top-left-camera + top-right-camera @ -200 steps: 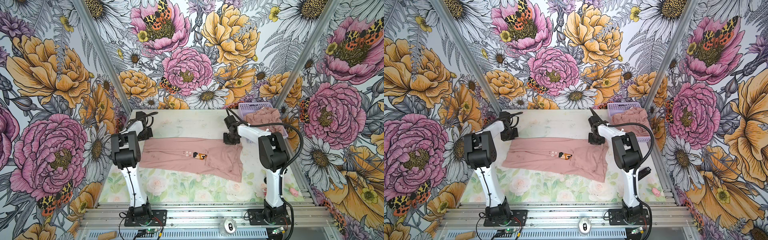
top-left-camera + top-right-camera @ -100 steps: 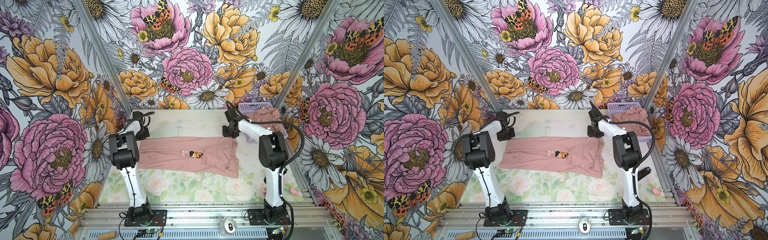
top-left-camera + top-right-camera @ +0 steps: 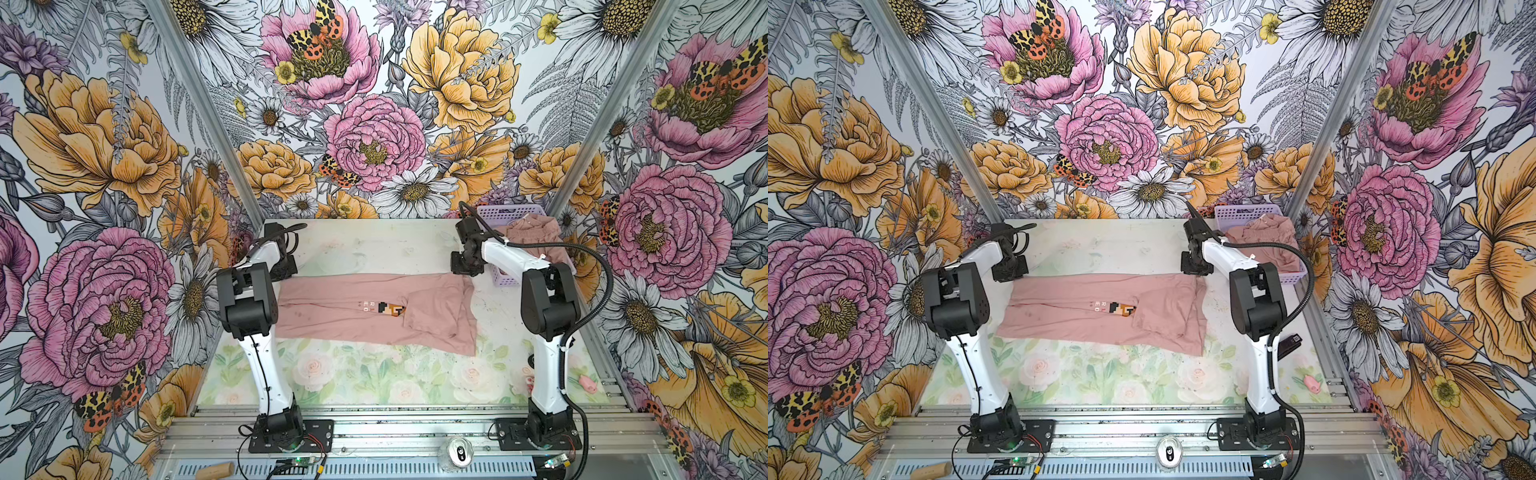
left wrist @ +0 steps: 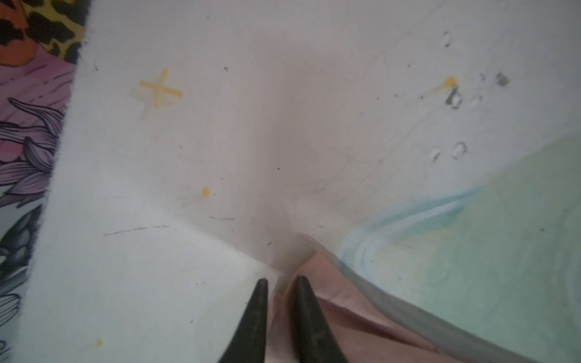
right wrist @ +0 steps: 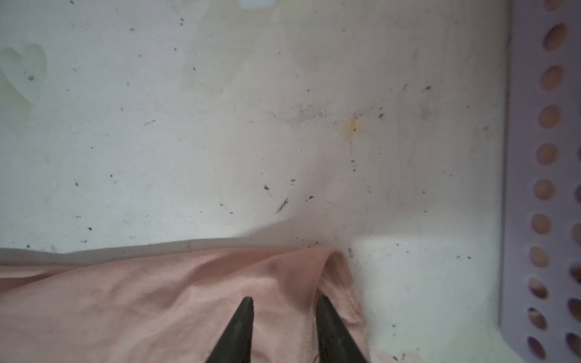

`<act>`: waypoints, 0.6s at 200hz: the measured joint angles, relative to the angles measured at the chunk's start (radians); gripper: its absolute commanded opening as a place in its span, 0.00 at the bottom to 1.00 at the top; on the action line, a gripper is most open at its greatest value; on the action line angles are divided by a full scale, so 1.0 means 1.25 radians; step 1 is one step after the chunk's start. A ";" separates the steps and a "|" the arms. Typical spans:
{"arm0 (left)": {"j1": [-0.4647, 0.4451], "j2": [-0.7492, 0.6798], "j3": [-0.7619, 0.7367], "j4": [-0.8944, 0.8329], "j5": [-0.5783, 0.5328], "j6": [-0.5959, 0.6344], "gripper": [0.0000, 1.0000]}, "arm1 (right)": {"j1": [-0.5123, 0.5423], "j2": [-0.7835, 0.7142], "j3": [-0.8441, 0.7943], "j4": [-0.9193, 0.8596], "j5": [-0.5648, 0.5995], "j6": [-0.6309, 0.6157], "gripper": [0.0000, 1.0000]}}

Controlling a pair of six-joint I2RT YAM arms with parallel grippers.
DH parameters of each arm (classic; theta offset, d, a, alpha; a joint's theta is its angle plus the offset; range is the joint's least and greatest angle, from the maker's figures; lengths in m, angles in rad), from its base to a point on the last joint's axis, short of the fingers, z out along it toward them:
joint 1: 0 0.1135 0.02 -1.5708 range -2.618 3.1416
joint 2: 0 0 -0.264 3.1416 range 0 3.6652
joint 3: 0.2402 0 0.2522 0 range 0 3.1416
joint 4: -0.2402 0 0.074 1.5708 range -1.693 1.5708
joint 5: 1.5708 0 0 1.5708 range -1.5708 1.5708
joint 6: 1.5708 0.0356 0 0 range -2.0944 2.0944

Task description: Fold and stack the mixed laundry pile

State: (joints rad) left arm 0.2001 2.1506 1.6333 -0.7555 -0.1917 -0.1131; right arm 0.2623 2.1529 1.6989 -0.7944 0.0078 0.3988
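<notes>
A dusty-pink T-shirt (image 3: 357, 309) (image 3: 1067, 309) lies folded in a long band across the table, with its pixel-art print (image 3: 390, 308) half covered by a folded-over flap. My left gripper (image 3: 286, 270) (image 3: 1011, 272) stands at the shirt's far left corner. In the left wrist view its jaws (image 4: 280, 279) are slightly open, with the shirt's corner (image 4: 345, 314) lying between and beside them. My right gripper (image 3: 465, 268) (image 3: 1194, 268) is at the far right corner, open (image 5: 284, 298) just above the cloth (image 5: 157, 298). More pink garments (image 3: 532, 232) (image 3: 1266, 232) fill the basket.
The lavender perforated basket (image 3: 505, 212) (image 3: 1241, 212) (image 5: 528, 157) stands at the back right, close to my right gripper. A small pink object (image 3: 588, 382) lies at the front right. A can (image 3: 459, 451) sits on the front rail. A black object (image 3: 1289, 343) lies by the right arm.
The shirt slid a little to the left and toward the back. My left jaws, shut before, have parted. My right jaws widened slightly.
</notes>
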 measured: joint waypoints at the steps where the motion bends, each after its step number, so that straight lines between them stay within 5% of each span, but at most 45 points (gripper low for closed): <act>1: 0.001 0.000 0.000 0.000 -0.001 -0.001 0.28 | 0.000 0.002 0.000 0.000 0.000 0.000 0.35; 45: 0.003 -0.051 -0.020 0.000 -0.024 -0.009 0.42 | 0.000 0.054 0.031 -0.005 0.042 -0.005 0.34; 120: -0.031 -0.187 -0.076 0.001 -0.014 -0.025 0.50 | -0.003 0.185 0.231 -0.028 0.069 -0.016 0.34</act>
State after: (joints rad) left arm 0.1616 1.9171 1.5379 -0.7544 -0.2089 -0.1440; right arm 0.2584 2.3844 1.9877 -0.8299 0.0937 0.3794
